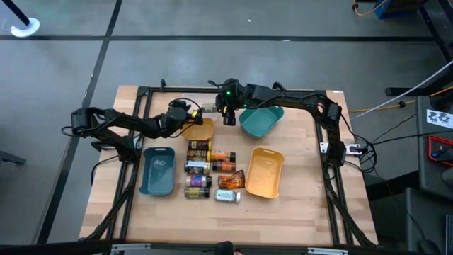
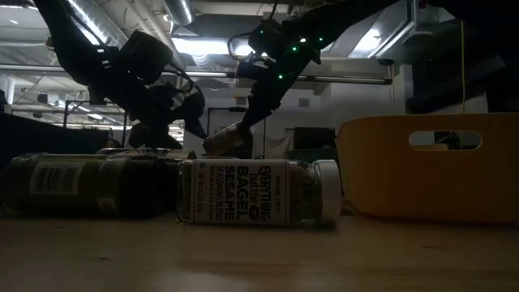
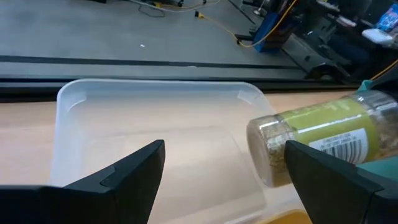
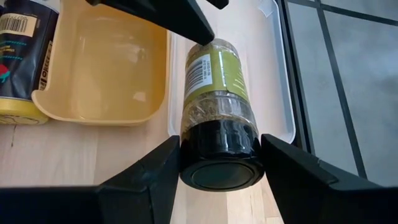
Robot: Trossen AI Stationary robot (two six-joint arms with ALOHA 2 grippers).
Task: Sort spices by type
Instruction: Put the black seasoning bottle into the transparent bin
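A spice jar with a yellow-green label [image 4: 214, 74] and a dark cap lies level in my right gripper [image 4: 221, 142] over the clear tray [image 3: 124, 112] near the table's far edge. My left gripper [image 3: 224, 146] is open just left of it. One of its fingers [image 3: 323, 180] is beside the jar's base end [image 3: 267, 155]; whether they touch, I cannot tell. The other spice jars [image 1: 205, 166] lie on their sides mid-table, with an orange-brown packet [image 1: 231, 180] and a white-labelled jar [image 1: 228, 197]. My right gripper pinches the jar by its dark cap [image 4: 219, 163] between the two fingers [image 4: 155, 174], slanting down from the table's right. The jar points away along the fingers, on its side and slightly tilted [image 2: 229, 139], above the clear tray [image 4: 283, 93].
A yellow tray [image 4: 99, 68] sits next to the clear one, and a teal bowl [image 1: 260, 120] lies under the right arm. An orange tray [image 1: 264, 172] and a blue tray [image 1: 157, 170] flank the jars. A bagel sesame jar [image 2: 255, 191] lies nearest the near edge.
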